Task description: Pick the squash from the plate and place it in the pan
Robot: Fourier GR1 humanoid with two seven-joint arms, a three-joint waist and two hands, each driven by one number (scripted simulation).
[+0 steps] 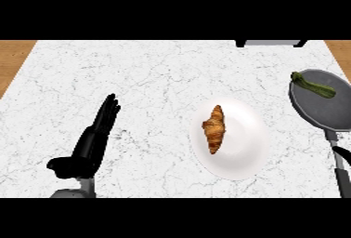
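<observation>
Squash point(313, 84): dark green, long and slim, already lying in the pan point(339, 116), against its far rim, so off the plate point(247, 153) and well to the right of it. Judged firm and fairly light, with smooth, somewhat slippery skin; not fragile; best taken across the middle of its length, where a curl of fingers would balance it. On the plate, only a croissant point(214, 128), lengthwise at centre, flaky and easily crushed. Left hand point(93, 139) well left of the plate, released, fingers straight and pointing away, holding nothing, resting over the marbled surface point(151, 74). Right hand only just in sight at the far right edge, by the pan's handle. No brand, label or readable writing anywhere.
</observation>
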